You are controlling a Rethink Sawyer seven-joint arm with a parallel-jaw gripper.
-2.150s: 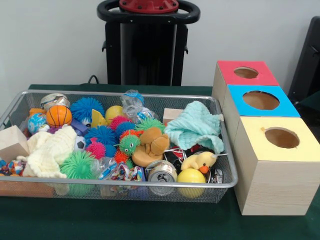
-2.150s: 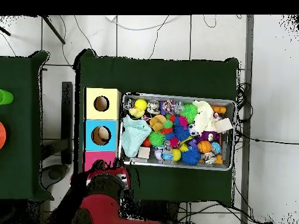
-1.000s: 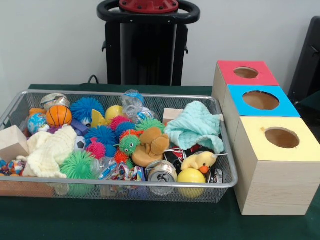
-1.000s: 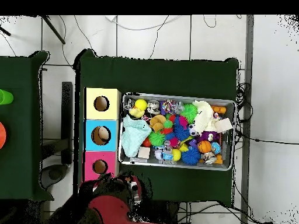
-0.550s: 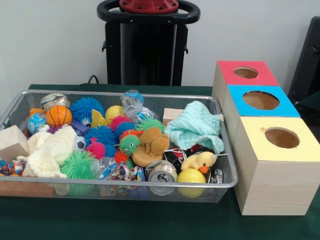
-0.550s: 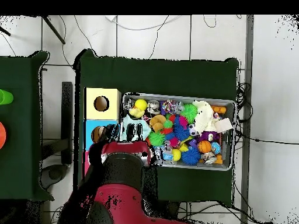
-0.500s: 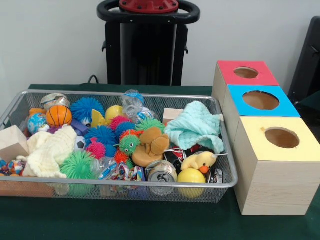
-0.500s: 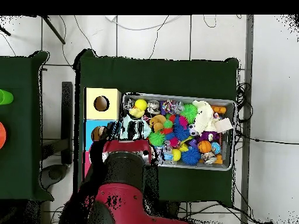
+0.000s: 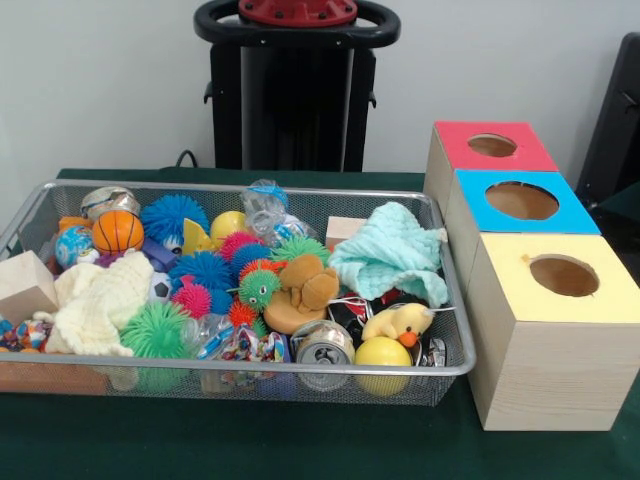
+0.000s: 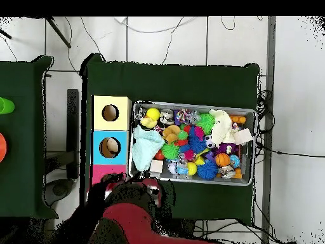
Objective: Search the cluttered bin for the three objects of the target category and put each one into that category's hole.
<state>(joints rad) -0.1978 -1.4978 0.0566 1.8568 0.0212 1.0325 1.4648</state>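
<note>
A wire bin (image 9: 250, 366) holds mixed toys: a teal cloth (image 9: 392, 250), a cream cloth (image 9: 98, 300), a yellow duck (image 9: 398, 322), a brown plush (image 9: 303, 288), a can (image 9: 323, 345), a yellow ball (image 9: 383, 354), a small basketball (image 9: 118, 231) and several spiky balls (image 9: 172, 215). Beside it stand a red box (image 9: 460, 135), a blue box (image 9: 575, 215) and a yellow box (image 9: 520, 300), each with a round hole on top. The arm's end with the gripper (image 10: 131, 192) shows only in the overhead view, at the red box's (image 10: 101, 171) near side, outside the bin (image 10: 192, 181).
A wooden block (image 9: 22, 285) leans at the bin's left end, and another (image 9: 343, 228) sits by the back wall. A pale thing shows inside the blue box's hole (image 10: 112, 147). A second green table (image 10: 22, 133) stands to the left in the overhead view.
In the overhead view the arm, which reached over the blue box and the bin's near corner half a second ago, has drawn back toward the bottom edge. The bin's contents look the same.
</note>
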